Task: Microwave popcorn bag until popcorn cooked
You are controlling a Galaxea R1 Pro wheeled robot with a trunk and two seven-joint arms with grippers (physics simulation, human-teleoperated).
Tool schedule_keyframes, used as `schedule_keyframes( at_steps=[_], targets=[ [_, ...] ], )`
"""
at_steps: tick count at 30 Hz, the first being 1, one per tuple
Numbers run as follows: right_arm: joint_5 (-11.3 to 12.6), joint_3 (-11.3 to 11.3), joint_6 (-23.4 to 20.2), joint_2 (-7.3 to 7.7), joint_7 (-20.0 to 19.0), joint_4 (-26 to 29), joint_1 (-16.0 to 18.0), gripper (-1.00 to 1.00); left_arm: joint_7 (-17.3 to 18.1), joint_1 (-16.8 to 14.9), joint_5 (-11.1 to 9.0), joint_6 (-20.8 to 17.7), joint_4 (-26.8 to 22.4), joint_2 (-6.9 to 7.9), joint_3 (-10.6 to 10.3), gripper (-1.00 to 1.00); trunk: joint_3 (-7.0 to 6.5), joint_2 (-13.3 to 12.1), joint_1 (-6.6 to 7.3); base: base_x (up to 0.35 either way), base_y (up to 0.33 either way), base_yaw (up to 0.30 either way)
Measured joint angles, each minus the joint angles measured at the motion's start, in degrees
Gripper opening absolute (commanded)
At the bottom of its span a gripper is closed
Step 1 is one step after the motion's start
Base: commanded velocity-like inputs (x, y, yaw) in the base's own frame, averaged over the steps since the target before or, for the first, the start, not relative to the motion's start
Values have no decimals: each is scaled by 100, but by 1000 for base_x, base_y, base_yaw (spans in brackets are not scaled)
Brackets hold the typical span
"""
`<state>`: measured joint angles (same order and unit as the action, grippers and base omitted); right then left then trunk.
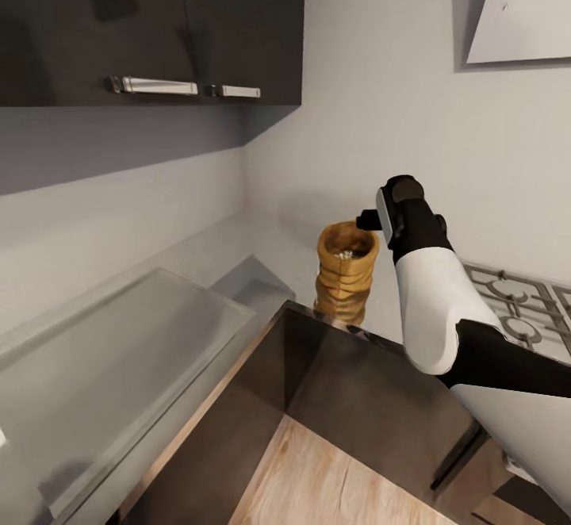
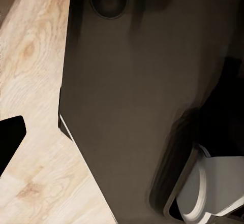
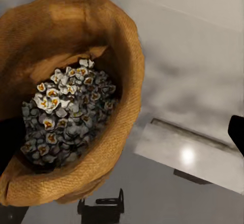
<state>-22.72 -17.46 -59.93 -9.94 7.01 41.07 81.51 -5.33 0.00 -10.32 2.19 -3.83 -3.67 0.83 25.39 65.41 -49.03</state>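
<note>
Countertop (image 1: 119, 327): long grey slab running from near left to the far corner, then right toward the gas hob (image 1: 515, 303). Dark wall cabinets (image 1: 151, 25) hang above at left and a pale range hood (image 1: 523, 9) at upper right. The dark base cabinet (image 1: 373, 398) and wood floor (image 1: 333, 477) are nearest the robot. No microwave on this stretch of counter.

Right arm (image 1: 436, 303): reaches forward from the right, with the right gripper (image 1: 369, 220) at the right side of the sack's rolled rim.

Popcorn bag (image 1: 345, 279): upright on the countertop near its front edge, between the corner and the hob. It appears to rest on the slab, not lifted. In the right wrist view the bag (image 3: 76, 31) lies close under the camera with its mouth open.

Popcorn (image 3: 66, 112): a heap of whitish pieces with yellow centres inside the bag. Whether cooked cannot be told.

Fingers: one dark fingertip (image 3: 237, 132) sits well clear of the sack and the other is over its open mouth, in front of the popcorn. They are spread, not closed on anything. Left gripper: finger state cannot be told; the left wrist view looks at a dark cabinet panel (image 2: 127, 107) and the floor.

Progress (judgement): early.
- Bag located and approached.
- Left to do: grasp, carry to the microwave, load, heat.
</note>
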Motion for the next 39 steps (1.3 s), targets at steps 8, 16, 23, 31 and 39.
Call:
schedule_keyframes(
  at_steps=[8,16,23,31,39],
  targets=[
    [-13,-7,0,0,16,-202,29,100,8,0,11,4,0,0,-7,100,0,-1,-3,77,0,0],
    [-3,-16,0,0,10,-214,0,100,1,0,11,4,0,3,-4,100,0,-1,-3,1,0,0],
    [18,-16,0,0,13,-218,-88,100,0,0,8,4,-1,6,-6,100,0,-1,-3,0,0,0],
    [21,-25,103,0,22,-211,-330,100,0,0,8,4,0,9,-8,100,0,-1,-3,0,0,0],
    [27,-508,1160,0,44,-217,-573,100,2,0,5,4,0,9,-8,100,0,-1,-3,0,0,0]
  ],
)
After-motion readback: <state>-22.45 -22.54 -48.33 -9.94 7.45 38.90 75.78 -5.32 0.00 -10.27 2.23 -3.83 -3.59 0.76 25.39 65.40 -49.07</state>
